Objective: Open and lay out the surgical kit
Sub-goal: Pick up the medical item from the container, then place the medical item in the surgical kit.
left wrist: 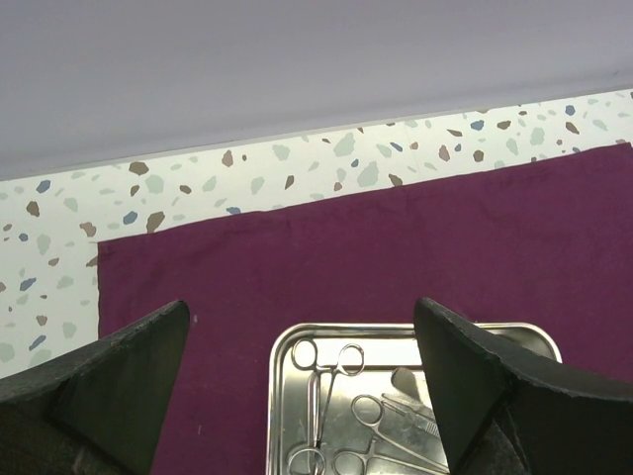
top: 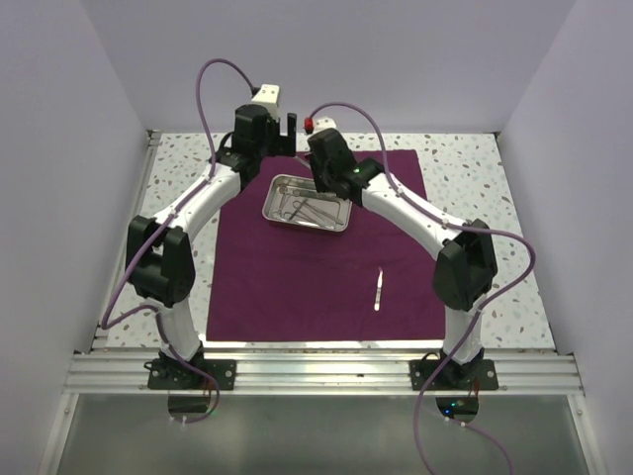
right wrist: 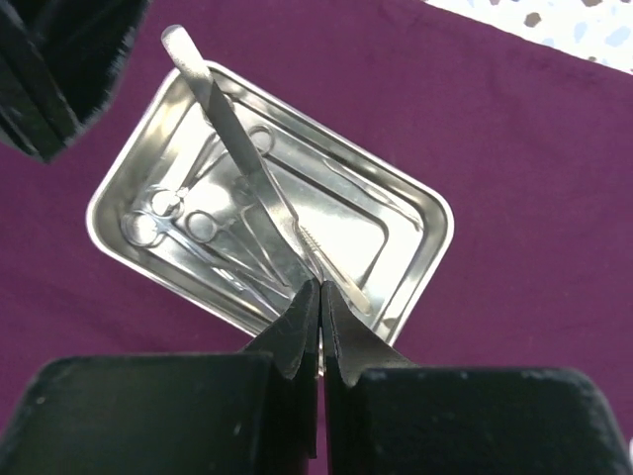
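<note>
A lone silver instrument (top: 378, 290) lies lower right of centre on the spread purple cloth (top: 297, 277). Farther back, above the steel tray (right wrist: 435, 228) at upper centre, the right gripper (right wrist: 318, 287) pinches slim tweezers (right wrist: 232, 139). The left gripper (left wrist: 302, 305) hangs wide open beyond.
</note>
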Motion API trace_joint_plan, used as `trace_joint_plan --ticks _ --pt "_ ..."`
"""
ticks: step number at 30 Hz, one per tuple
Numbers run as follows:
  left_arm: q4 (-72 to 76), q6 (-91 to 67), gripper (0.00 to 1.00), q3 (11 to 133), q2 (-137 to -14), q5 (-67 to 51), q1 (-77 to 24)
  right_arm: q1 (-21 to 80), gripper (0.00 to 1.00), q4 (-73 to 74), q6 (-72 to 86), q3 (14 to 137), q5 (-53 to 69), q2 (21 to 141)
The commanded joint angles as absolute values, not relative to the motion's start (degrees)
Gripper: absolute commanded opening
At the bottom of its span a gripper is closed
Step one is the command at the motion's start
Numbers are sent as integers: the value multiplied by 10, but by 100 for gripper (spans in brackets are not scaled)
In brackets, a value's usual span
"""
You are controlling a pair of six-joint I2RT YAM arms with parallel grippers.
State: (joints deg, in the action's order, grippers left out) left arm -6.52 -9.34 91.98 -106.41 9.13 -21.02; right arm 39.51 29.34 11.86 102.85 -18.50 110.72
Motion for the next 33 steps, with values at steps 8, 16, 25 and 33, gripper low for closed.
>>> trace_joint_plan --ticks 8,16,25,33 --pt "-51 -90 99 934 -1056 82 -204 417 0 313 105 998 -307 1114" --pt "-48 -90 99 934 -1058 79 -204 417 0 340 171 858 -340 980" --pt "-48 -98 100 934 -1060 67 -204 424 0 340 449 523 -336 743" --pt "-52 -109 100 938 -1061 52 -205 452 0 399 628 379 -359 622"
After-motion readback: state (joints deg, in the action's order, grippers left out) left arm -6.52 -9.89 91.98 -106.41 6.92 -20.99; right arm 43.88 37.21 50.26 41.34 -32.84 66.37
